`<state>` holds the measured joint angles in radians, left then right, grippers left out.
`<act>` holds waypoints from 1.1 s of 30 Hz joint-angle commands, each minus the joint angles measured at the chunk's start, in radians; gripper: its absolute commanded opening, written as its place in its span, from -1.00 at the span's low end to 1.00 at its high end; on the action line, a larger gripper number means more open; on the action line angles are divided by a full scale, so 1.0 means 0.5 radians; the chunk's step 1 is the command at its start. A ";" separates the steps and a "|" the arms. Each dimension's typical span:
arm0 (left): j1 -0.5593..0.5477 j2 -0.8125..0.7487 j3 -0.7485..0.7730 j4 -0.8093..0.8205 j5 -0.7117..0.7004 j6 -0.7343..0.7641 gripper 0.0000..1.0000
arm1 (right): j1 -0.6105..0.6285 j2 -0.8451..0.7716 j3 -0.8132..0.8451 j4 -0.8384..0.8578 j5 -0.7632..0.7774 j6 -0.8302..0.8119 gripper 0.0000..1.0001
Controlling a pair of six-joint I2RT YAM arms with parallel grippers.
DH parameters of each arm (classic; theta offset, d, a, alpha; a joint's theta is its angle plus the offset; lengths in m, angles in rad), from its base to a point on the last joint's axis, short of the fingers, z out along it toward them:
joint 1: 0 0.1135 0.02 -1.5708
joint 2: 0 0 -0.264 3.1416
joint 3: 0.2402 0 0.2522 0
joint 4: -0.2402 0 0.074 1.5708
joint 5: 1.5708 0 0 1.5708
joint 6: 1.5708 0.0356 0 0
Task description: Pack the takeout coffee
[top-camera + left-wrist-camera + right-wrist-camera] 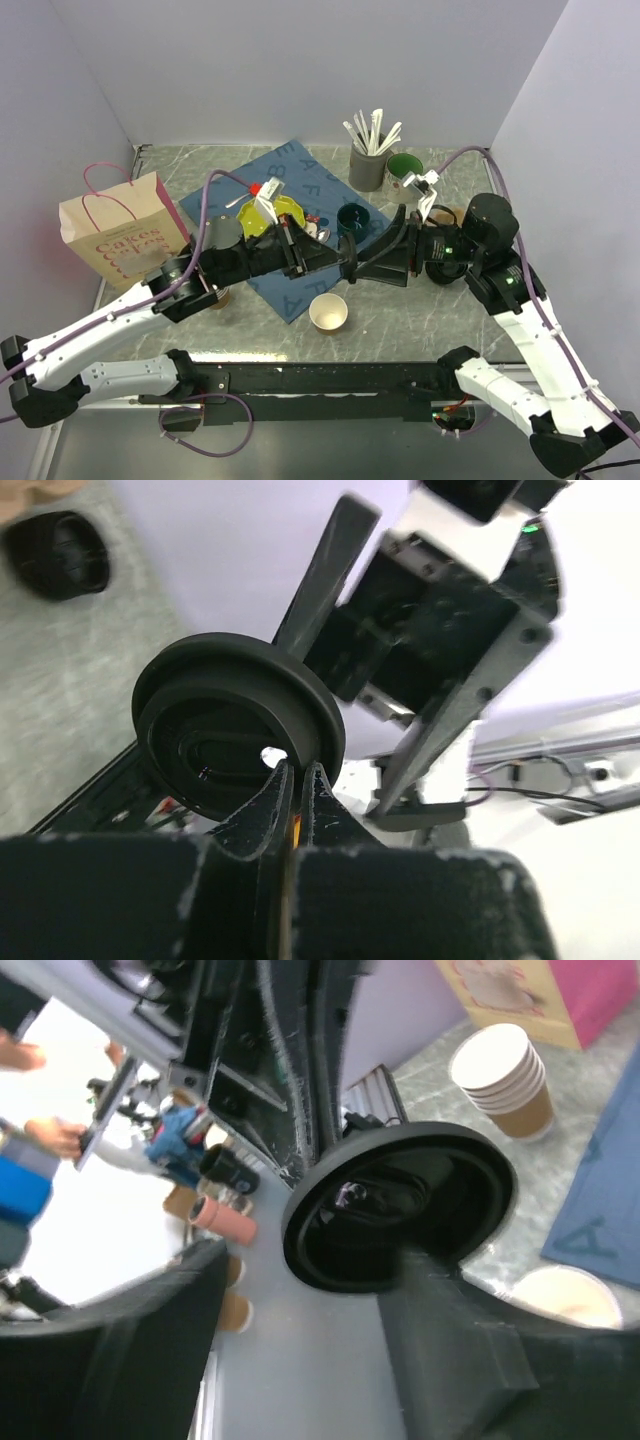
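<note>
Left claw point(298, 776) pinches the rim of the black lid point(225, 725); right claw point(318, 1275) gapes wide around it.

lid point(240, 720) centre frame is black. mat point(300, 170) upper centre: blue with darker letter print; bag point(120, 235) at left: kraft brown, pink handles and lettering. table point(400, 320) grey marbled, mug point(405, 168) upper right green.

Left hand point(296, 792) pinching black lid point(232, 730) by its rim, right hand point(375, 665) spread wide behind
</note>
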<state>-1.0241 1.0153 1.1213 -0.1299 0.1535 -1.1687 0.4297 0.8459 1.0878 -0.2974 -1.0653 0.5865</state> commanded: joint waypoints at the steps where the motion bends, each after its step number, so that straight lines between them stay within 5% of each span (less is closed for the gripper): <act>1: -0.001 -0.095 0.178 -0.566 -0.162 0.214 -0.98 | 0.015 -0.124 0.150 -0.373 0.414 -0.075 0.99; 8: -0.102 0.113 0.386 -1.448 -0.567 0.349 -0.98 | 0.012 -0.103 0.380 -1.279 1.123 -0.185 1.00; 14: -0.412 0.840 1.018 -2.111 -0.930 0.160 -0.98 | 0.015 0.090 0.631 -1.843 1.440 -0.329 1.00; 24: -0.578 1.598 1.613 -2.480 -0.973 0.006 -0.98 | 0.012 -0.286 0.604 -1.857 1.606 -0.259 1.00; 33: -0.590 1.654 1.500 -2.373 -0.985 0.058 -0.98 | 0.012 -0.507 0.671 -1.893 1.913 -0.216 1.00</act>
<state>-1.3132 1.8385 1.8740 -1.3052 -0.3157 -1.1381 0.4297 0.6460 1.3754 -1.2415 -0.2001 0.4637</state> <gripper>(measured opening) 0.033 0.997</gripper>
